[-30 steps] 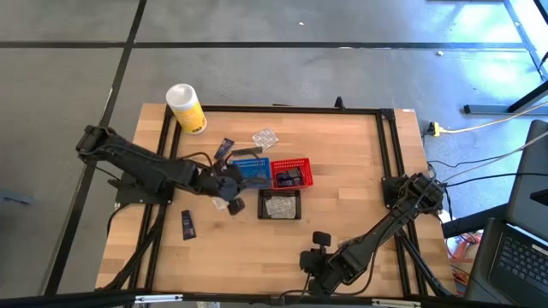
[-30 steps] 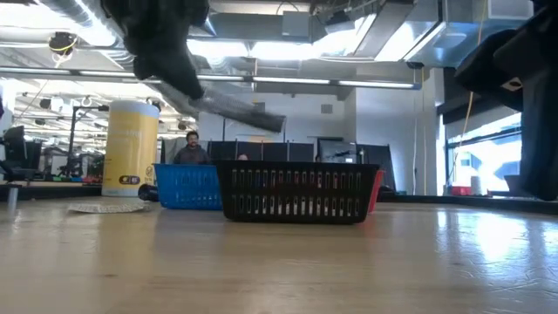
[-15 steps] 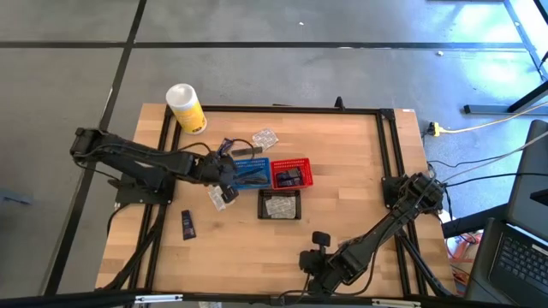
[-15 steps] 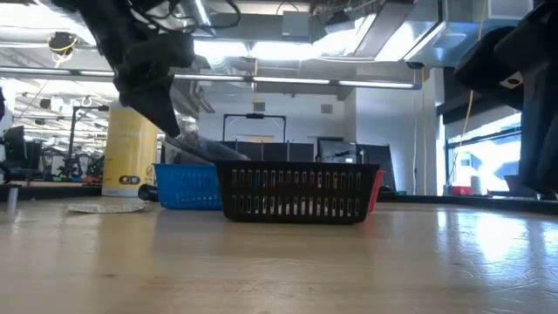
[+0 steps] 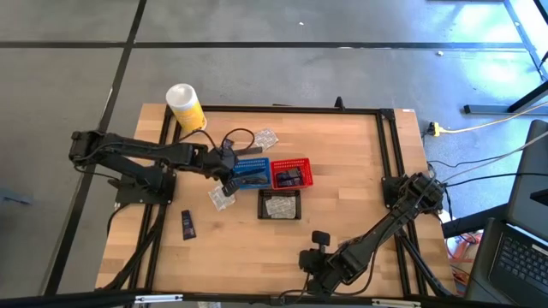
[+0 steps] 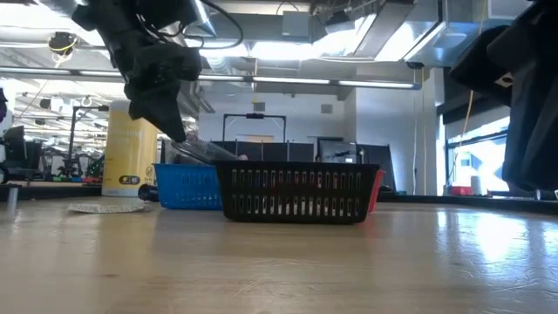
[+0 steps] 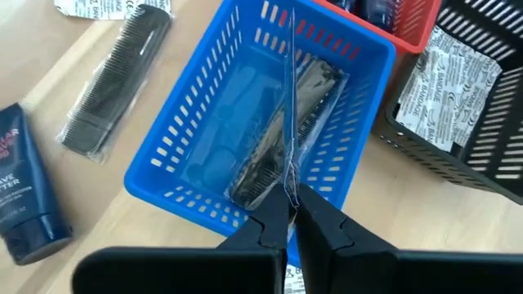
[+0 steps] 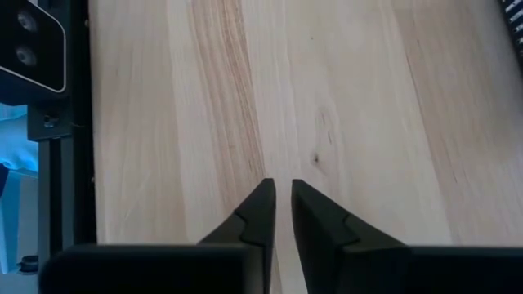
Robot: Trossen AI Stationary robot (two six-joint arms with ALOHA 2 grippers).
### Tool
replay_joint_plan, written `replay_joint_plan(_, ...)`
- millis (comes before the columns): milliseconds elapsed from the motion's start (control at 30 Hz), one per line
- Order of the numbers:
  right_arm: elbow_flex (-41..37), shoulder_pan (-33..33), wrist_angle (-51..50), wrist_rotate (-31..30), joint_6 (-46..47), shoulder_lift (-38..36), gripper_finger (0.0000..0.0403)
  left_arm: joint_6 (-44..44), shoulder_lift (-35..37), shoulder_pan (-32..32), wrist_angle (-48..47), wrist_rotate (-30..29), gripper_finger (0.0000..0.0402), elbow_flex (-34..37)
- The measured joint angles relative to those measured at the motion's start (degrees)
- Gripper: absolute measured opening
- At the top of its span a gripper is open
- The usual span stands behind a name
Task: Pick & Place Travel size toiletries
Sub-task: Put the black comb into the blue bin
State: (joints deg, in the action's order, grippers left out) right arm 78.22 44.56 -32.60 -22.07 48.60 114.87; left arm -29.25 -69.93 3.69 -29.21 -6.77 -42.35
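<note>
My left gripper [image 7: 290, 208] is shut on a clear packet holding a black comb [image 7: 286, 131], over the blue basket [image 5: 251, 171]; the low view shows the packet [image 6: 205, 150] slanting down behind the basket's rim. A second wrapped comb [image 7: 114, 82] and a navy tube [image 7: 20, 188] lie on the table beside that basket. Another navy tube [image 5: 187, 224] and a white packet [image 5: 221, 198] lie nearer the front. My right gripper [image 8: 279, 192] hangs near the front edge [image 5: 318, 238], a narrow gap between its fingers, over bare wood. My left gripper pinches the clear wrapper's near end [image 7: 288, 184] between its two fingers, which slant down from the table's left side. The packet runs on from the fingers, along their line, and dips into the blue basket at its far end [image 7: 323, 77]. Whether it touches the basket floor I cannot tell.
A red basket [image 5: 291, 173] with dark items adjoins the blue one; a black basket [image 5: 280, 204] with white packets stands just in front. The white-and-yellow canister [image 5: 185, 108] stands at the far left corner, a foil packet [image 5: 265, 137] behind the baskets. Bare wood lies to the right.
My left gripper has carried the comb packet toward the table's far edge and down, from beside the black basket to the blue basket. The packet, held high above the baskets a second ago, now dips into the blue basket.
</note>
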Motion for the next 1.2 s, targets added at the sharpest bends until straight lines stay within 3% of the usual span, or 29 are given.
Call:
replay_joint_plan(467,0.0,0.0,0.0,0.01,-0.01,0.0,0.0062,0.04,0.0,0.19,0.81,1.06,0.0077,0.0)
replay_joint_plan(733,0.0,0.0,0.0,0.01,-0.03,0.0,0.0045,2.31,0.03,0.18,0.74,2.1,0.0138,0.0)
replay_joint_plan(933,0.0,0.0,0.0,0.01,-0.03,0.0,0.0032,3.95,3.68,0.03,0.76,3.6,0.0154,0.0)
replay_joint_plan(1067,0.0,0.0,0.0,0.01,-0.03,0.0,0.0026,3.95,9.23,-2.6,1.16,-0.96,0.0151,0.0)
replay_joint_plan(1200,0.0,0.0,0.0,0.01,-0.1,0.0,0.0021,4.12,14.72,-9.2,2.84,-8.53,0.0145,0.0)
